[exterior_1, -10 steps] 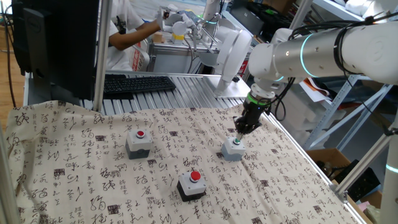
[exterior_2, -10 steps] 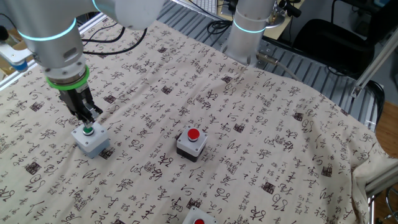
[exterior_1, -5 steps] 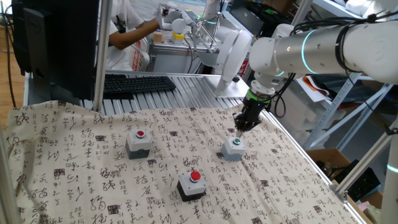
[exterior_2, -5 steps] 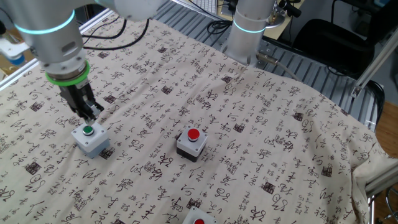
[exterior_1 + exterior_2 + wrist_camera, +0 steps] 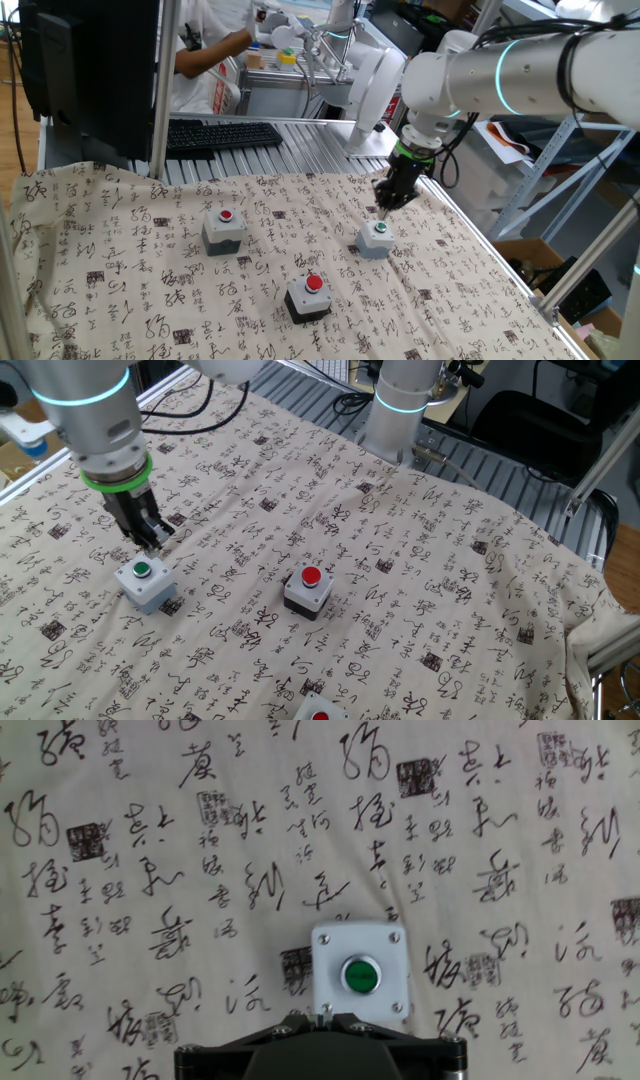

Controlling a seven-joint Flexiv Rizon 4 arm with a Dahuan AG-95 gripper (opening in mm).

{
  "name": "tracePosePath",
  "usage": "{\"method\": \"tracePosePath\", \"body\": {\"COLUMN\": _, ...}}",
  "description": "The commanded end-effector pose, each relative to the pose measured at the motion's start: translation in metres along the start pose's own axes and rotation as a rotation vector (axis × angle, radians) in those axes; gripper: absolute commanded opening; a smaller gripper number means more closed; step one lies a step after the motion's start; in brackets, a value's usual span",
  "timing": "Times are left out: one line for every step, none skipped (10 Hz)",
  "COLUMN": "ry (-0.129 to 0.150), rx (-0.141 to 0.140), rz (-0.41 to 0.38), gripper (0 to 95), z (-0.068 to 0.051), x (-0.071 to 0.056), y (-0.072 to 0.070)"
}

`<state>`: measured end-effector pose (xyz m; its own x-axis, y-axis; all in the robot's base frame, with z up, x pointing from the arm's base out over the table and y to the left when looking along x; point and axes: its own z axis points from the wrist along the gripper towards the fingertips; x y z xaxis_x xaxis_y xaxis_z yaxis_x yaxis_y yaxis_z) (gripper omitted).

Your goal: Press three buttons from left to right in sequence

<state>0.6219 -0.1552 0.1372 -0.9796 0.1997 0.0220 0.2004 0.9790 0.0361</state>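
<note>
Three button boxes stand on the patterned cloth. The grey box with a small red button [image 5: 223, 228] is at the left, the black-and-white box with a red dome button [image 5: 309, 296] is nearer the front, and the light grey box with a green button [image 5: 377, 238] is at the right. My gripper [image 5: 384, 207] hangs just above the green-button box [image 5: 143, 582], apart from it. In the hand view the green-button box [image 5: 360, 975] lies just ahead of my gripper [image 5: 325, 1013], whose fingertips touch each other and hold nothing.
The cloth [image 5: 120, 290] covers the table. A keyboard [image 5: 222, 134] lies behind it on the metal rails, and a person works at the back. A second robot base [image 5: 401, 400] stands at the far edge in the other fixed view.
My gripper has lifted up and slightly away from the green button, which it was touching a second ago. The boxes have not moved.
</note>
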Motion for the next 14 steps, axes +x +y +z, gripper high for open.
{"method": "tracePosePath", "body": {"ry": -0.002, "rx": 0.000, "rz": 0.026, "gripper": 0.0, "z": -0.003, "x": 0.015, "y": 0.010}}
{"method": "tracePosePath", "body": {"ry": -0.002, "rx": 0.000, "rz": 0.037, "gripper": 0.0, "z": -0.004, "x": 0.022, "y": 0.015}}
{"method": "tracePosePath", "body": {"ry": -0.002, "rx": 0.000, "rz": 0.051, "gripper": 0.0, "z": -0.004, "x": 0.030, "y": 0.021}}
{"method": "tracePosePath", "body": {"ry": -0.001, "rx": -0.002, "rz": 0.064, "gripper": 0.0, "z": -0.003, "x": 0.037, "y": 0.025}}
{"method": "tracePosePath", "body": {"ry": -0.004, "rx": -0.009, "rz": 0.082, "gripper": 0.0, "z": -0.003, "x": 0.046, "y": 0.031}}
{"method": "tracePosePath", "body": {"ry": -0.003, "rx": -0.009, "rz": 0.093, "gripper": 0.0, "z": -0.003, "x": 0.053, "y": 0.035}}
{"method": "tracePosePath", "body": {"ry": -0.003, "rx": -0.011, "rz": 0.101, "gripper": 0.0, "z": -0.003, "x": 0.057, "y": 0.038}}
{"method": "tracePosePath", "body": {"ry": 0.000, "rx": -0.019, "rz": 0.113, "gripper": 0.0, "z": -0.002, "x": 0.063, "y": 0.042}}
{"method": "tracePosePath", "body": {"ry": -0.002, "rx": -0.024, "rz": 0.128, "gripper": 0.0, "z": 0.001, "x": 0.069, "y": 0.047}}
{"method": "tracePosePath", "body": {"ry": -0.001, "rx": -0.026, "rz": 0.136, "gripper": 0.0, "z": 0.003, "x": 0.071, "y": 0.049}}
{"method": "tracePosePath", "body": {"ry": -0.001, "rx": -0.031, "rz": 0.151, "gripper": 0.0, "z": 0.004, "x": 0.075, "y": 0.055}}
{"method": "tracePosePath", "body": {"ry": -0.002, "rx": -0.032, "rz": 0.164, "gripper": 0.0, "z": 0.006, "x": 0.078, "y": 0.061}}
{"method": "tracePosePath", "body": {"ry": -0.001, "rx": -0.034, "rz": 0.177, "gripper": 0.0, "z": 0.008, "x": 0.081, "y": 0.066}}
{"method": "tracePosePath", "body": {"ry": -0.003, "rx": -0.035, "rz": 0.189, "gripper": 0.0, "z": 0.010, "x": 0.085, "y": 0.071}}
